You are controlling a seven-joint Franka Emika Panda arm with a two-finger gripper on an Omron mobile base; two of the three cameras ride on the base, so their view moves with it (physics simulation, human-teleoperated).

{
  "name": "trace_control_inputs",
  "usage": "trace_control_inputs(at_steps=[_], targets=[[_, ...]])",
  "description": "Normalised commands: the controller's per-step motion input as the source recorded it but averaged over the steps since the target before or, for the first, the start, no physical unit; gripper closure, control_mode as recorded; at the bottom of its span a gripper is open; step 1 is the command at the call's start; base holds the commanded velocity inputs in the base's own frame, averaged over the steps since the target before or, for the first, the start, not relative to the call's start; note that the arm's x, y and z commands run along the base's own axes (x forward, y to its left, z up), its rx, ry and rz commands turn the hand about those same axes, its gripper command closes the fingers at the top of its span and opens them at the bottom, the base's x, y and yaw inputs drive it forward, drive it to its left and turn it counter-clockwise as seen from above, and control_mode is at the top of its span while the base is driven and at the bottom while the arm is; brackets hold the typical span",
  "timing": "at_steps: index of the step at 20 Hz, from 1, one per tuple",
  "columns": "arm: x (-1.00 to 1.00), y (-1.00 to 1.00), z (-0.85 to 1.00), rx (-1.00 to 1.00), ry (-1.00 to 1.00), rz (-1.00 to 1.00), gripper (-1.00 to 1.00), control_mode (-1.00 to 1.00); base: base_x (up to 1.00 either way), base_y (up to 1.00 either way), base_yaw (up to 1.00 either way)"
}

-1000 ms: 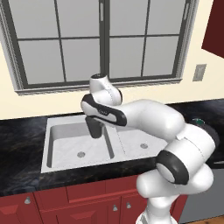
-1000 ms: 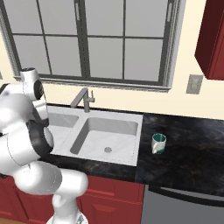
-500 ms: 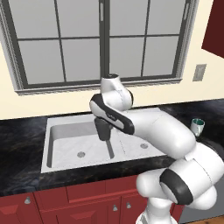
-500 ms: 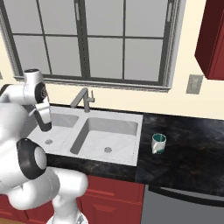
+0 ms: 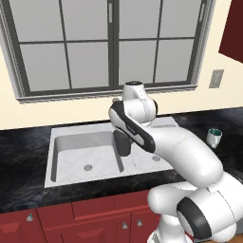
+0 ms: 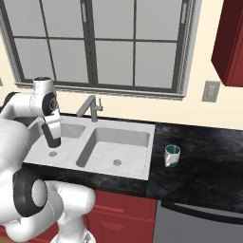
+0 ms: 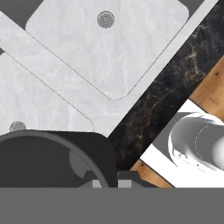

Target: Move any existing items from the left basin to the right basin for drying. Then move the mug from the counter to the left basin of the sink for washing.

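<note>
1. Gripper (image 5: 122, 138) is clamping narrowly on the tumbler (image 5: 124, 145), carrying it by its rim; the dark cup is hanging upright under the hand, raised over the divider between the two basins.
2. From the right base camera, the tumbler (image 6: 51, 136) is showing in front of the left basin (image 6: 66, 133), its base off the stone.
3. Seen from the hand camera, the tumbler (image 7: 48, 159) is looming as a dark round rim right under the fingers, with both drains showing beyond it.
4. Judging by its look, the tumbler is behaving as a stiff, light cup; its smooth tapered wall is probably slippery, so pinching over the rim is looking sounder than squeezing the sides.
5. Mug (image 6: 172, 155) is standing upright on the counter (image 6: 209, 161), well apart from the sink (image 5: 54, 135); it is likely rigid and chippable, and its rim or handle is offering the best hold.
6. Right basin (image 6: 118, 144) is lying bare, a flat hard stone floor, so a gentle set-down is looking wise to keep the tumbler from tipping.
7. Faucet (image 6: 91, 107) is rising behind the divider, near the carrying path; otherwise room above the basins is looking generous.
</note>
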Motion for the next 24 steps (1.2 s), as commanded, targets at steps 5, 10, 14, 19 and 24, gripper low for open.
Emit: trace_control_inputs(at_steps=[5,10,14,19,24], targets=[[-0.12,-0.46,0.00,0.00,0.04,-0.01,1.00,-1.00,0.00,0.00,0.00],[-0.05,-0.49,0.00,0.00,0.01,0.00,1.00,-1.00,0.00,0.00,0.00],[0.00,-0.52,0.00,0.00,0.00,0.00,1.00,-1.00,0.00,0.00,0.00],[0.00,-0.53,0.00,0.00,0.00,0.00,1.00,-1.00,0.00,0.00,0.00],[0.03,-0.53,0.00,0.00,0.00,0.00,1.00,-1.00,0.00,0.00,0.00]])
